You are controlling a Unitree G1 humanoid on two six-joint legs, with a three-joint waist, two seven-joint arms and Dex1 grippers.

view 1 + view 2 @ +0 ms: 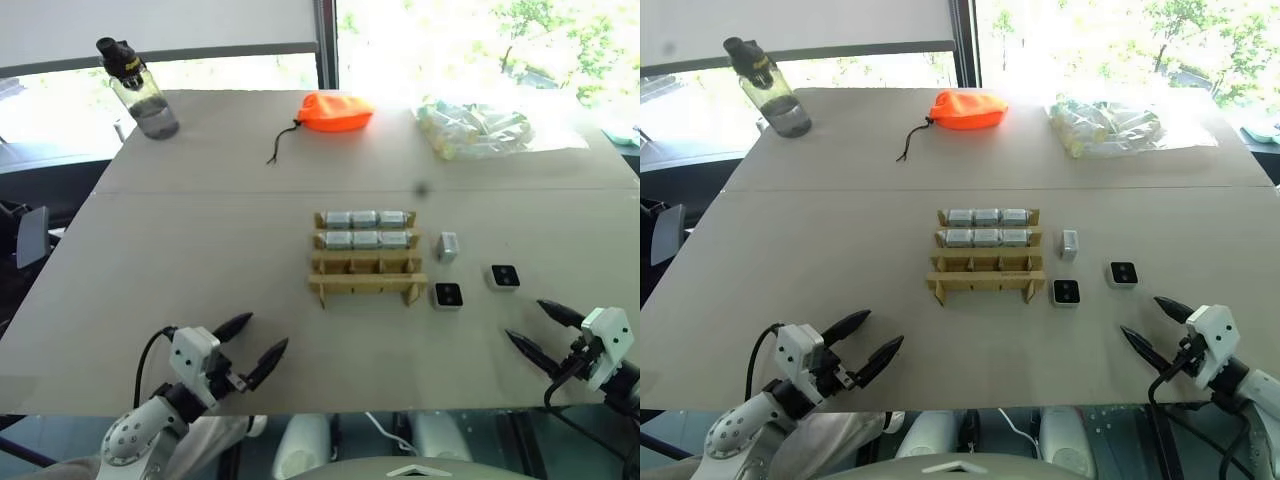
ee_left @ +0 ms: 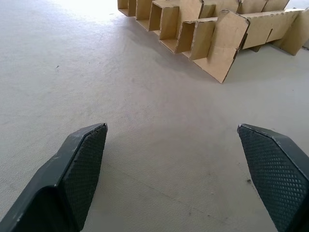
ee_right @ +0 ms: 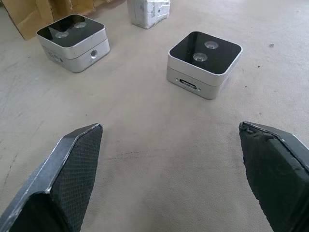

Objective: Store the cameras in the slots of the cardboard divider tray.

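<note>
Nearest, both grippers are held low over the near edge of the table (image 1: pixel 200 250), well apart from each other. The left gripper (image 1: pixel 250 339) is spread wide and empty; bare tabletop is seen between it and the tray (image 1: pixel 366 287), which lies ahead and to its right. The right gripper (image 1: pixel 540 328) is likewise splayed open with nothing held. Just ahead of it, two cameras are laid flat, lens faces up: one (image 1: pixel 447 295) just beside the tray's near right corner, the other (image 1: pixel 503 277) further right, apart from the first. A third camera (image 1: pixel 448 246) is stood on its side beyond them, near the tray's right side. In the tray, the near row is seen empty, while the two far rows are each filled with three cameras (image 1: pixel 365 229). Open surface is left around the tray on all sides. Along the far edge, a bottle (image 1: pixel 140 90), an orange pouch (image 1: pixel 335 111) and a clear bag (image 1: pixel 475 129) are set.
</note>
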